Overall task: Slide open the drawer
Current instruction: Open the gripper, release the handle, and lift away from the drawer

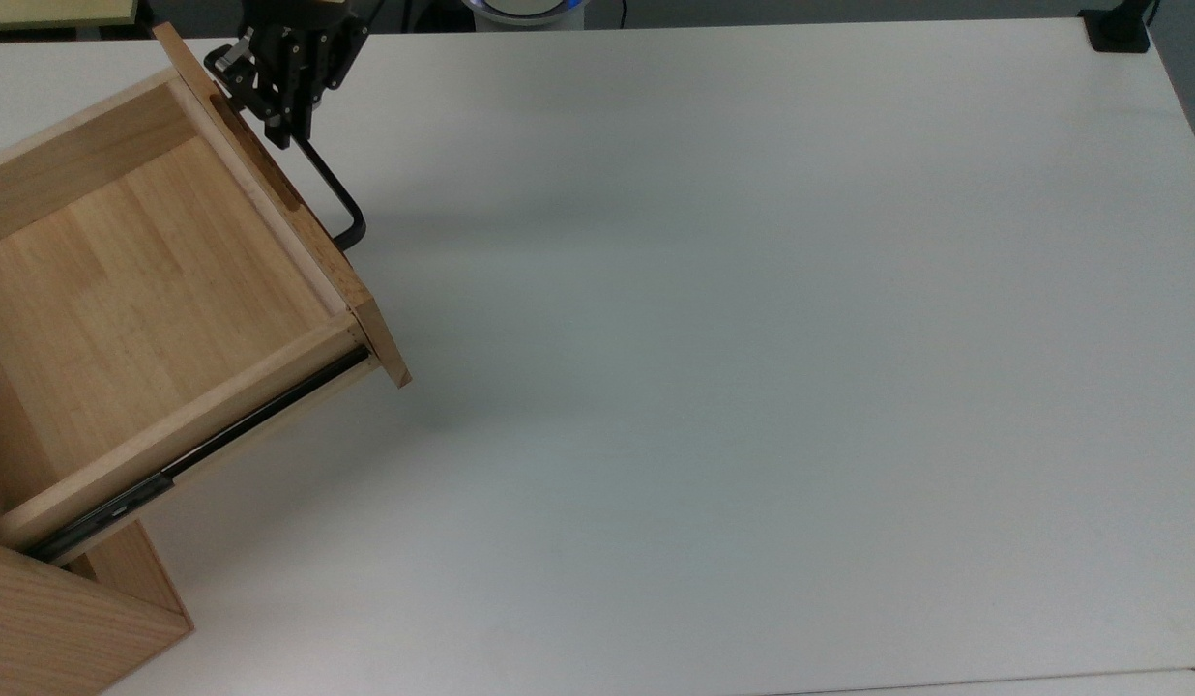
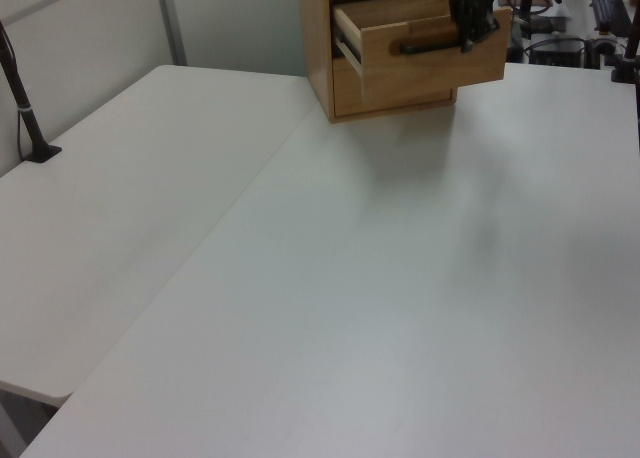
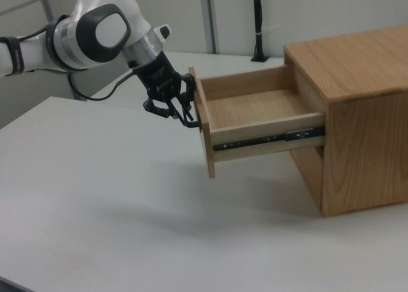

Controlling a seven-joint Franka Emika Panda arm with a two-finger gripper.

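Drawer: my wooden drawer (image 1: 162, 280) sticks far out of the cabinet (image 3: 357, 113), at the top view's left edge of the white worktop (image 1: 752, 387). I think the opening job is almost done.
Inside: the drawer's floor is bare wood. I see nothing in it.
Claw: my claw (image 1: 280, 82) is at the far end of the black bar handle (image 1: 332, 198), close to the front panel (image 3: 205, 136). It looks wrapped around the bar, but I cannot tell if it is pinching the bar or a bit loose.
Arm: my white arm (image 3: 95, 34) comes in from the right view's left.
How it feels: I guess the drawer is stiff, hard wood and a bit heavy. It will not bend or squash. The black side rail (image 3: 268, 139) should let it glide straight, not wobble.
Where to hold: the metal bar is the best spot. It is thin and smooth, so it could slip. The middle of the bar would pull more evenly than the end where I am now.
Watch out: the cabinet is not fixed down that I can see, so a hard tug could drag the whole box.
Hard to see: my fingertips are dark against the dark bar. In the left view the claw (image 2: 473, 23) is small and far away. The top view cuts off the cabinet's back and much of my arm.
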